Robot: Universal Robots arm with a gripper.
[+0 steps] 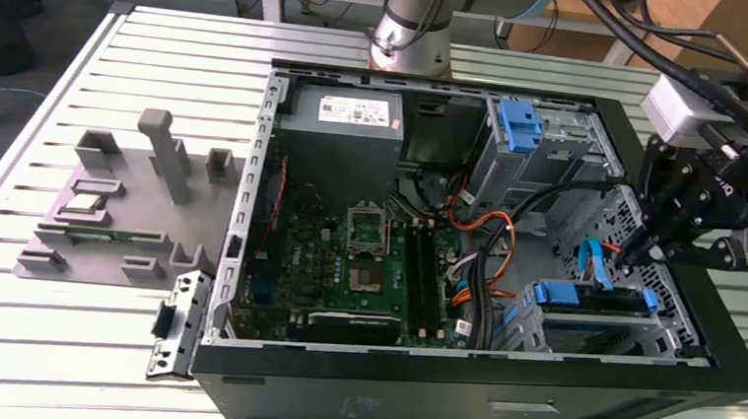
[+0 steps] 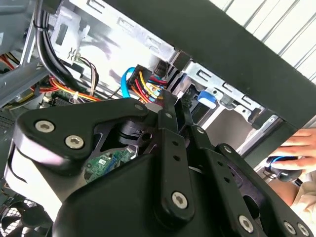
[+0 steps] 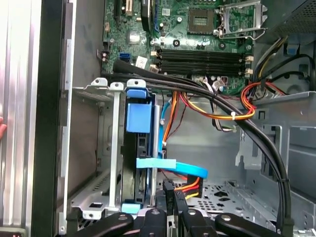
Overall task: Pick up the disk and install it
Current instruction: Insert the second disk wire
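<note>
Your gripper (image 1: 634, 255) points down into the case (image 1: 468, 374), just above the disk (image 1: 588, 297) seated in its bay. Fingers nearly together, most likely gripping something thin.

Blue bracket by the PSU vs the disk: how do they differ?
The blue bracket is bare plastic; the disk has a dark body between blue rails. The bracket stands upright near the power supply; the disk lies in the cage by the gripper. Both sit in drive bays.
</note>
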